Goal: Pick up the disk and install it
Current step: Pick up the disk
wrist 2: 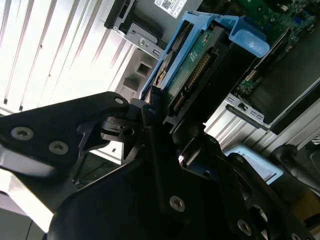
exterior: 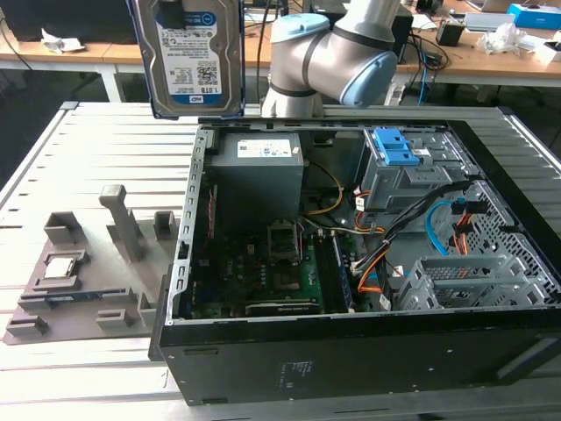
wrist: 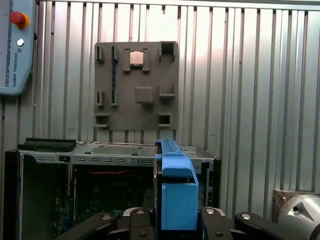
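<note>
The gripper is pinching the disk, raised label-out near the case in the exterior view; the second wrist view is showing its green board.

I see the disk as silver, with a white-and-blue label and a blue frame. The computer case is black. Inside it are a green circuit board and a grey cage with a blue top. Beside the case, a grey tray lies on a pale ribbed table. Behind the case, the arm is grey with pale blue caps.
</note>
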Controlling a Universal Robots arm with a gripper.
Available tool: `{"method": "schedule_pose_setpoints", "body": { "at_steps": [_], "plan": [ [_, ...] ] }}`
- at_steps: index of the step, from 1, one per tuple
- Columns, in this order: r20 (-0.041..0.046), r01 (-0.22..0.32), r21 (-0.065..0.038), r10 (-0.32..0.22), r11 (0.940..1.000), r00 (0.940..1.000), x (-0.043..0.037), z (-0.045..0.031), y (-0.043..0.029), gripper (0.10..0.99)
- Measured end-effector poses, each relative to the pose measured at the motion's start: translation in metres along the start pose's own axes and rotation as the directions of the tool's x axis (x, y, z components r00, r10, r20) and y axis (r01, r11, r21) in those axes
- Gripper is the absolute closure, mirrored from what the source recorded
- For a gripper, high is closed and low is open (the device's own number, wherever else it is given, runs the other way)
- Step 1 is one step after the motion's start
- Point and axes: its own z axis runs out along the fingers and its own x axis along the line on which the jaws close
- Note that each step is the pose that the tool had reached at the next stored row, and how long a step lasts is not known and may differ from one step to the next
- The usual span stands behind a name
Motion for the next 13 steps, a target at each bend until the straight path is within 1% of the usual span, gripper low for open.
{"method": "schedule_pose_setpoints", "body": {
  "at_steps": [2, 6, 9, 11, 13],
  "plan": [
    [0.0000, 0.000, 0.000, 0.000, 1.0000, 1.0000, 0.0003, -0.0001, -0.0072, 0.722],
    [0.0000, 0.000, 0.000, 0.000, 1.0000, 1.0000, 0.0006, -0.0001, -0.0149, 0.722],
    [0.0000, 0.000, 0.000, 0.000, 1.0000, 1.0000, 0.0011, -0.0002, -0.0251, 0.722],
    [0.0000, 0.000, 0.000, 0.000, 1.0000, 1.0000, 0.0013, -0.0002, -0.0290, 0.722],
    [0.0000, 0.000, 0.000, 0.000, 1.0000, 1.0000, 0.0015, -0.0003, -0.0350, 0.722]
  ]
}}
